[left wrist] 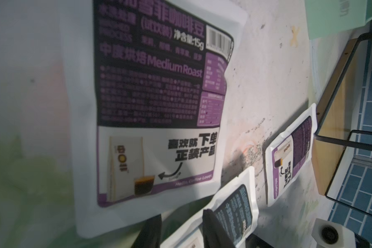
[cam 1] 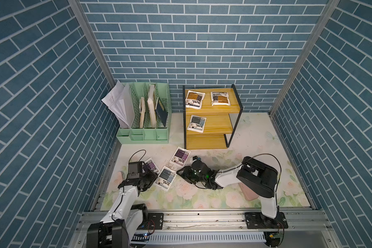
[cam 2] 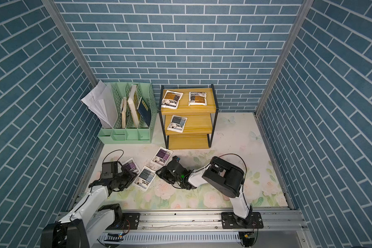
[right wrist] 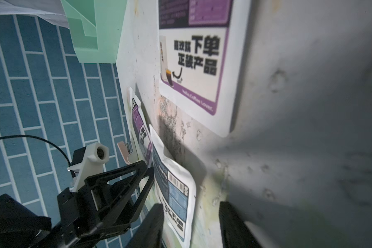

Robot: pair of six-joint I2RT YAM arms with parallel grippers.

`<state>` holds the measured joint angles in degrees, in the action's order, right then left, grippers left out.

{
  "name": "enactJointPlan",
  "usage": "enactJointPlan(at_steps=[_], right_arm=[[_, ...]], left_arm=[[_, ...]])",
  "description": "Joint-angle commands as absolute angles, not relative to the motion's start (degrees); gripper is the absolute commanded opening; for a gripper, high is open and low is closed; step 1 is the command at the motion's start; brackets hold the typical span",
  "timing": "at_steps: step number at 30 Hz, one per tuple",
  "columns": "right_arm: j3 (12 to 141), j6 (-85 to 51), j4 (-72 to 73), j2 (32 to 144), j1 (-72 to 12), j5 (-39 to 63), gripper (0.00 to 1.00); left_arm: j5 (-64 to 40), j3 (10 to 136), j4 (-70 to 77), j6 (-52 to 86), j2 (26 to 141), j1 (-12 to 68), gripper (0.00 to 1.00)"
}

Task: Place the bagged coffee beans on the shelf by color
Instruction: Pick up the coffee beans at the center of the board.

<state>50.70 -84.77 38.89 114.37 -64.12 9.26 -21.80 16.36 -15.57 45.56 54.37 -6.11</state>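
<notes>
1. Top views both show the three-tier yellow wooden shelf in a thin black frame (cam 1: 204, 142). It stands at the back of the floral-print counter (cam 1: 245, 150), beside the mint green plastic file organizer (cam 1: 138, 135).
2. Top tier: an orange-brown labelled white coffee pouch (cam 1: 194, 98) and a second orange-brown pouch (cam 1: 220, 98) lie flat, side by side.
3. Middle tier: one blue-grey labelled white pouch (cam 1: 196, 123), lying flat.
4. Down on the counter in front of the shelf lie three more. A purple labelled white pouch (cam 1: 180, 156) is nearest the shelf, a second purple pouch (cam 1: 150, 165) lies by the left arm, and a second blue-grey pouch (cam 1: 166, 177) sits between the two arms.
5. Left wrist view: the left end effector (left wrist: 182, 213) is released, fingers parted, with nothing clamped. The second purple pouch lies just ahead.
6. Right wrist view: the right end effector (right wrist: 191, 204) is partly open. It straddles the edge of the second blue-grey pouch, one finger at that edge, the other clear. No grip here.
</notes>
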Motion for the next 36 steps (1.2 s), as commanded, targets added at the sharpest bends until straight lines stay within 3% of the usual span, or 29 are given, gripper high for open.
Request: enactJointPlan(at_steps=[1, 10, 19, 23, 29, 34, 36], right_arm=[[51.5, -88.2, 37.0, 117.5, -64.4, 9.8, 0.47], [56.3, -87.8, 40.2, 120.9, -64.3, 11.3, 0.33], [54.7, -86.0, 44.4, 118.7, -63.8, 12.7, 0.07], [51.9, -77.6, 45.9, 113.2, -61.4, 16.7, 0.00], [47.5, -59.6, 38.8, 100.2, -56.1, 29.6, 0.00], [39.9, -51.1, 31.1, 84.9, -47.0, 41.0, 0.00], [39.8, -47.3, 24.3, 78.8, -42.9, 45.2, 0.00]], left_arm=[[-19.4, 14.4, -14.2, 46.3, 55.4, -5.9, 0.36], [-16.4, 11.9, -14.1, 48.7, 53.4, -0.7, 0.32], [-17.0, 13.6, -16.7, 48.6, 49.4, 0.4, 0.30], [-18.6, 18.5, -20.5, 45.2, 45.2, 0.4, 0.36], [-32.9, 20.5, -14.6, 39.7, 44.4, 0.4, 0.44], [-48.3, 17.4, 0.5, 41.8, 42.2, 0.4, 0.49], [-52.2, 15.2, 10.4, 46.2, 41.5, 0.6, 0.55]])
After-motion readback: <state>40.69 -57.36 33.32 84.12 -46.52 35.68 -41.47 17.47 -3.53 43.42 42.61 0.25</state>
